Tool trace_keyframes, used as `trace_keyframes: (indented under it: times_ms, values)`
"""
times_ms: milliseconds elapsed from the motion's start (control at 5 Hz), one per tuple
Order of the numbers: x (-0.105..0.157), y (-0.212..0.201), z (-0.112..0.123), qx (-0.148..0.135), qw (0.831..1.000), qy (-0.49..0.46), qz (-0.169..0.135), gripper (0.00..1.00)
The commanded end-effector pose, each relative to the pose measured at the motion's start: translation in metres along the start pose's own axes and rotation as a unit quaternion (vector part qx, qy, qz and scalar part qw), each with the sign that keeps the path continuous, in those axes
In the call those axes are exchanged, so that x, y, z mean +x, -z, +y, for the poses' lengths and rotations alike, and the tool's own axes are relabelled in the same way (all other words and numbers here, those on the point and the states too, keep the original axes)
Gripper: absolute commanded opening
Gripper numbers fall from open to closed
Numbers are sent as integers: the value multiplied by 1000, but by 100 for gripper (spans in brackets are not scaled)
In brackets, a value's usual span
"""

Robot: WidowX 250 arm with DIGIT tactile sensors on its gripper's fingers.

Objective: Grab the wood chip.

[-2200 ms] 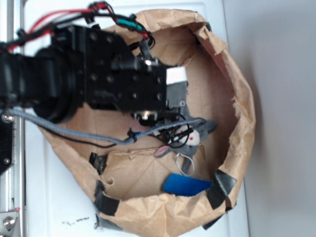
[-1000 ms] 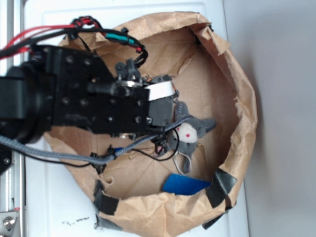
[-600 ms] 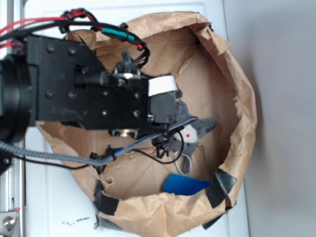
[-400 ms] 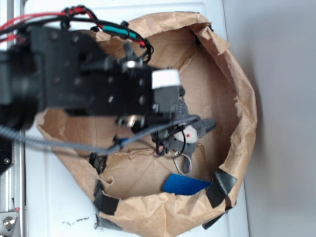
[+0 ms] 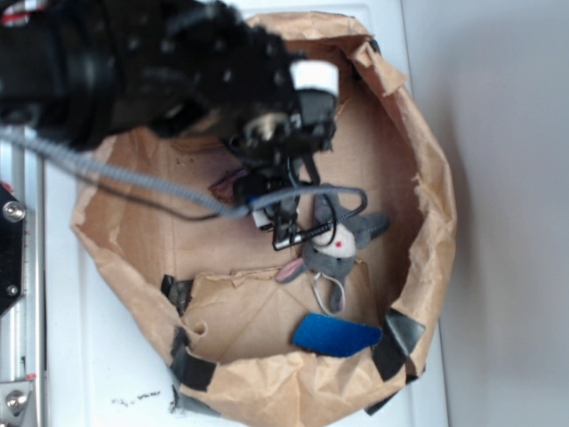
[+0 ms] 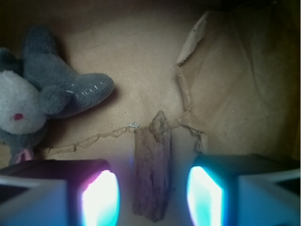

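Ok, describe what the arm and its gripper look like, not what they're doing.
The arm is matte black, blocky, dotted with screw holes, with a white patch near the wrist. A grey braided cable and thin black wires trail from it. In the wrist view the gripper has dark fingers whose inner pads glow pink and cyan.

Wood chip [image 6: 151, 176] between claw [image 6: 151, 195] fingers, plush toy [image 6: 35, 101] left

White table [image 5: 116, 374], taped brown paper basin [image 5: 436, 222] resting on it

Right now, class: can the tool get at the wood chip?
Probably yes. The wood chip lies flat between the open tool's fingers with nothing over it; the plush toy sits off to one side.
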State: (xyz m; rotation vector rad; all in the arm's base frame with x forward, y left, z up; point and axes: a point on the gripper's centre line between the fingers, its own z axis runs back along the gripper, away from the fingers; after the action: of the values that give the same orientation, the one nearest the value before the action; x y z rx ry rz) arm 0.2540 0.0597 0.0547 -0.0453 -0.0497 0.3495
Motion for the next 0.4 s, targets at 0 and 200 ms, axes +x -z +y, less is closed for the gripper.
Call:
trace_keyframes:
  times_ms: [0, 200]
  values:
    - [11, 6, 5, 13, 999, 8, -34, 100]
    - [6, 13, 1, 25, 999, 17, -43, 100]
